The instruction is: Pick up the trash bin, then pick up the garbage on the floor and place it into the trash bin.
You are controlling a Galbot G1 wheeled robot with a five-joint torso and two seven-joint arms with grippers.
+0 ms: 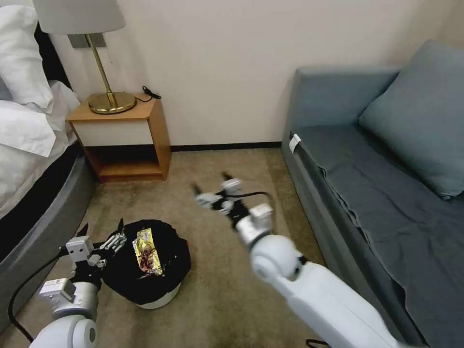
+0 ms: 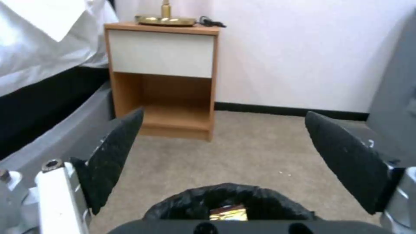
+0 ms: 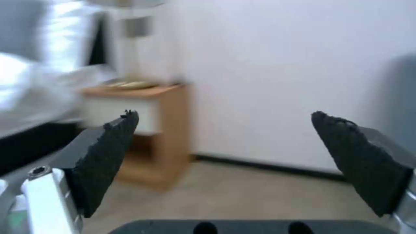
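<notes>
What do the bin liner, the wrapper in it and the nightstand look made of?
Bin liner: thin black plastic film, crinkled and faintly glossy. Wrapper: looks like metallised foil, gold with sharp glints and creases. Nightstand: likely wood-look laminate board, with an even orange-tan surface and a flat matte white drawer front; solid wood can't be ruled out.

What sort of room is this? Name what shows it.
Most likely a hotel bedroom: a bed with white linen, a wooden nightstand bearing a brass lamp, and a grey sofa on carpet.
</notes>
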